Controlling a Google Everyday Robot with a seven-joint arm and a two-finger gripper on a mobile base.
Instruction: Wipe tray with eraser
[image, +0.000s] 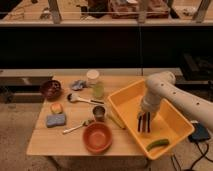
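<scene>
The yellow tray (172, 125) sits on the right end of the wooden table, tilted over its corner. My white arm reaches down into it from the right. My gripper (144, 119) hangs over the tray's floor near the middle-left, part open. The dark stripes are my gripper's fingers, above the tray floor. A green curved piece (158, 144) lies at the tray's near corner.
Left of the tray stand a metal cup (99, 113), an orange-brown bowl (97, 137), a jar (95, 85), two spoons, a blue-grey sponge (56, 120), a dark bowl (50, 89) and a crumpled cloth (78, 85). A dark counter runs behind the table.
</scene>
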